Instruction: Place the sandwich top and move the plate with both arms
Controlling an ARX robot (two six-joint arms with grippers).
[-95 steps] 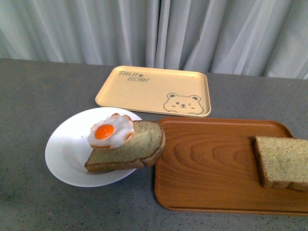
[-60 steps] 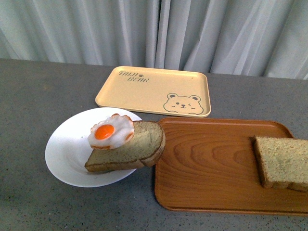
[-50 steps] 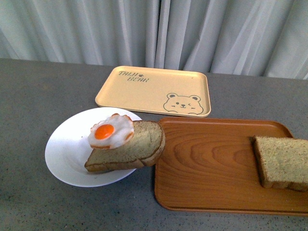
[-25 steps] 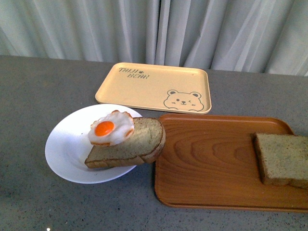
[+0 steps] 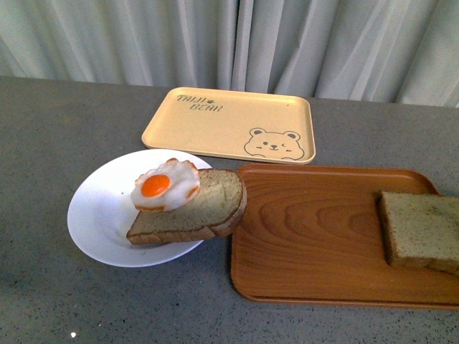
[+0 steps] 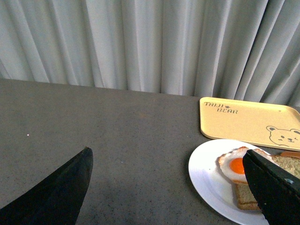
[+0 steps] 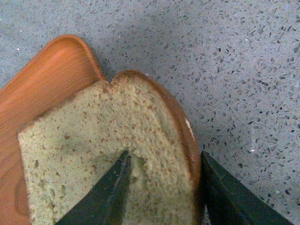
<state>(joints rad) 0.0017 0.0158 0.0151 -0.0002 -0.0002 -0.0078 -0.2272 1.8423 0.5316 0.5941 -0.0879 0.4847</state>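
Left black pincer gripper (image 6: pixel 167 154) is held wide open, left of the round white plate (image 5: pixel 90 222). Far right on the brown wooden tray (image 5: pixel 308 244), the bare brownish bread slice (image 5: pixel 419 229), judged soft and light, is straddled at its crust by the right gripper (image 7: pixel 165 157); clamping cannot be told.

Sandwich top (image 5: pixel 419 229): bare, brown-greenish slice with a darker crust. It lies flat at the right end of the wooden tray (image 5: pixel 308 236). My right gripper (image 7: pixel 164 164) straddles its crust edge; I cannot confirm contact.

Plate (image 5: pixel 100 215): round, white and shallow, resting just left of the tray. My left gripper (image 6: pixel 166 159) is spread wide, clear of the plate.
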